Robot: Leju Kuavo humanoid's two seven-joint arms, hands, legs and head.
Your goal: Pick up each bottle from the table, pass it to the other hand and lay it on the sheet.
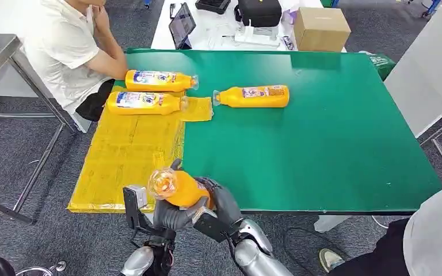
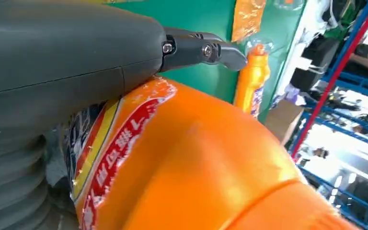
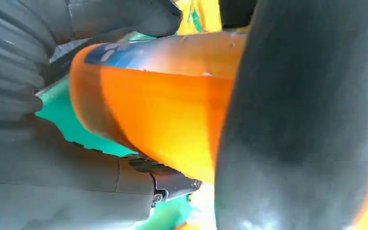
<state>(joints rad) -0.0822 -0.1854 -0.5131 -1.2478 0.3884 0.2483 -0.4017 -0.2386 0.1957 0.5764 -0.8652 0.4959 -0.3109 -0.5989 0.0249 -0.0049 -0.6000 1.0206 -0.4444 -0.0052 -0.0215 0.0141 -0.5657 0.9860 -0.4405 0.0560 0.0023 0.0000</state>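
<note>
An orange bottle [image 1: 178,190] [image 2: 196,158] [image 3: 163,110] is held in the air at the table's near edge, cap end towards me. My left hand [image 1: 170,217] [image 2: 76,57] grips it from below and my right hand [image 1: 223,201] [image 3: 52,182] wraps it from the right, so both hold it together. Two more orange bottles [image 1: 156,80] [image 1: 144,102] lie on their sides at the far end of the yellow sheet [image 1: 126,155]. Another bottle [image 1: 254,96] [image 2: 251,79] lies on the green table [image 1: 322,144] just right of the sheet.
A seated person in a white shirt [image 1: 69,52] leans on the table's far left corner. Another person [image 1: 431,236] stands at the near right. Behind are a white table with a tablet [image 1: 182,24] and a cardboard box [image 1: 321,29]. A metal table [image 1: 0,52] stands left.
</note>
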